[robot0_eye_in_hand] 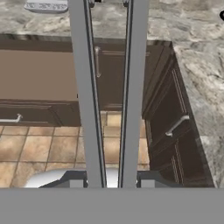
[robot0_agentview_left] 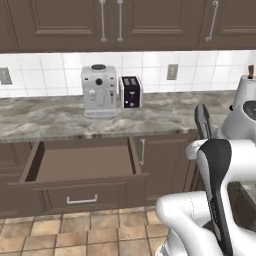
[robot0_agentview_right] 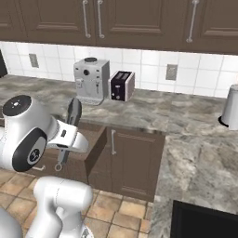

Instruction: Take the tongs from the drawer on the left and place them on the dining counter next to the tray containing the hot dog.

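My gripper (robot0_eye_in_hand: 112, 184) is shut on the tongs (robot0_eye_in_hand: 87, 109). Their two long grey metal arms run from my fingertips up to the top of the hand view. In the base views the tongs (robot0_agentview_left: 202, 120) (robot0_agentview_right: 74, 113) stick up from the hand, in the air to the right of the drawer. The drawer (robot0_agentview_left: 82, 162) (robot0_agentview_right: 94, 142) (robot0_eye_in_hand: 39, 81) stands pulled open under the marbled counter, and its brown inside is bare. The dining counter, the tray and the hot dog are out of view.
A silver coffee machine (robot0_agentview_left: 99, 90) and a dark toaster (robot0_agentview_left: 131, 92) stand on the counter against the tiled wall. A white jar-like vessel (robot0_agentview_right: 231, 111) sits at the far right. A black flat panel (robot0_agentview_right: 204, 221) lies low on the right. Tiled floor lies below.
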